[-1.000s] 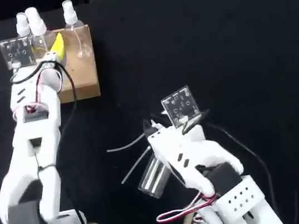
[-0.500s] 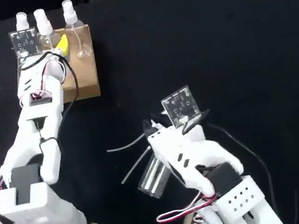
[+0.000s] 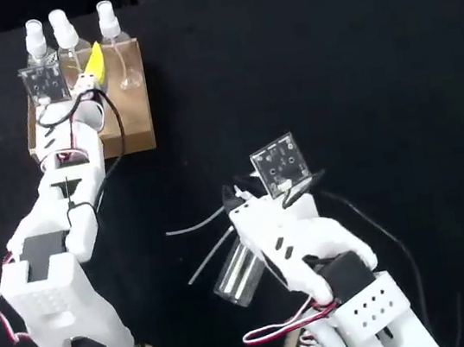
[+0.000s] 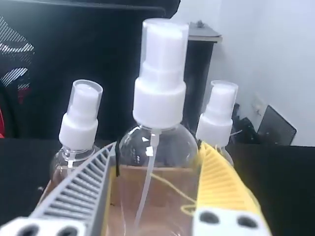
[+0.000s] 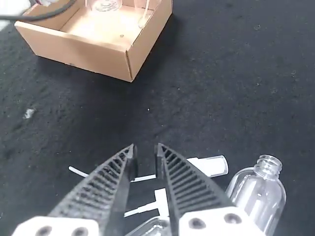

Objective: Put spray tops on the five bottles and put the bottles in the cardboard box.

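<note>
Far left on the black worktop: the cardboard box, with three spray-topped bottles upright along its far side. Clamped in the left pincer, grey finger on one flank and yellow finger on the other: the middle bottle, white spray top on, dip tube running down inside. Cannot tell whether its base already rests on the box floor. Just beside it, one on each side: two neighbour bottles, both capped.

Toward the middle, well apart from the box: the remaining parts on the worktop. Among them an open-necked bottle, a loose spray top right next to its neck, a second dip tube, and part of another clear bottle beneath the fingers. Above these, the right pincer, almost clenched, only a slit between the ribbed fingers, grasping nothing.

Judged from this: three bottles capped, two to go.

Possible trouble on the left: letting go before the base is settled, tipping the middle bottle into its neighbours; spreading the fingers wide in so tight a row and shoving those neighbours over; snagging a spray top with the cables while pulling away. Possible trouble on the right: descending without opening first, so pushing the loose spray top aside or setting a round bottle rolling; bending the thin dip tube, or missing the narrow neck with it.
</note>
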Controlling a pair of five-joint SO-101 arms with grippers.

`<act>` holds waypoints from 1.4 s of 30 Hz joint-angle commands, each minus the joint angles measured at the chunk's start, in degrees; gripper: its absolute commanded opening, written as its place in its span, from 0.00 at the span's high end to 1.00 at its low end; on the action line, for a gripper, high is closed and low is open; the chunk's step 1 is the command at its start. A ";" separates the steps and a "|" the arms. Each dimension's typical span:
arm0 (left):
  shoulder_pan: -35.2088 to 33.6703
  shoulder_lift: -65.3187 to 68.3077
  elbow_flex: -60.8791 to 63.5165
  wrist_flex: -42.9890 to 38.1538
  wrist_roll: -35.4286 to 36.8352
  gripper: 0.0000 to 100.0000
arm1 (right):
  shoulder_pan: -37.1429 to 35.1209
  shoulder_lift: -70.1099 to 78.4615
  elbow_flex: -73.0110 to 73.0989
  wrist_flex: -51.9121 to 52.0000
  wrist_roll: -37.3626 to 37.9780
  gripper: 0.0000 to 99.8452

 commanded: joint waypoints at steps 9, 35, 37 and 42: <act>-1.27 2.29 -2.24 -3.60 -0.09 0.87 | 0.70 -1.36 -0.40 -1.23 0.44 0.94; -1.45 13.10 -12.88 -3.60 -0.18 0.87 | 0.70 -1.36 -0.48 -1.23 0.44 0.94; -1.63 13.10 -12.88 -3.60 -0.18 0.87 | 0.70 -1.36 -0.48 -1.23 0.44 0.94; -1.98 13.19 -14.73 -3.60 -0.18 0.87 | 0.70 -1.36 -0.48 -1.23 0.44 0.94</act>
